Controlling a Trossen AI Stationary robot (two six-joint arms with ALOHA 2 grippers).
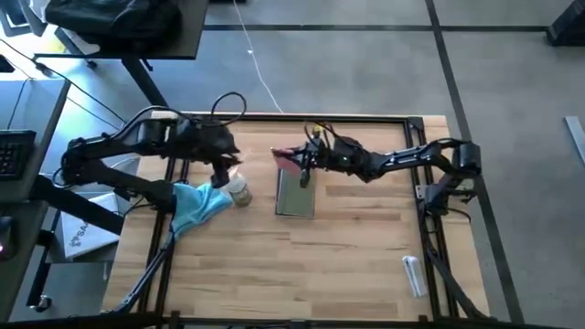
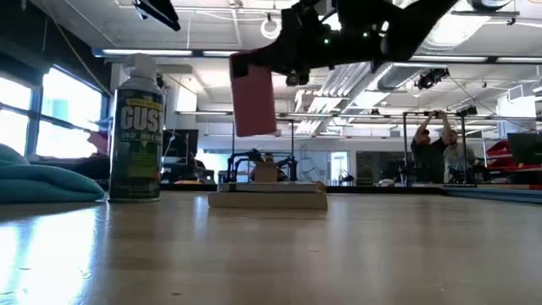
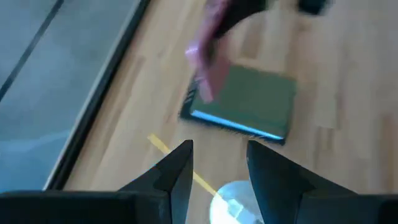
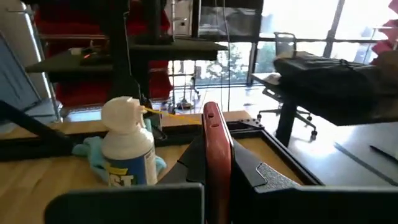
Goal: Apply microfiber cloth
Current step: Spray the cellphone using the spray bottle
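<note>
R gripper pinches the pink phone up over the tablet, L gripper spread above the spray can; microfiber cloth lies untouched beside it, so L prob needs to grab it next.

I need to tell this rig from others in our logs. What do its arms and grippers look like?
Both arms are dark, nearly black, built of jointed slim links with bulkier joint housings. A black cable loops above the left arm; thin cables arch over the right arm near its wrist. The left gripper has two dark, flat fingers tapering to blunt tips. No markings are readable.
</note>
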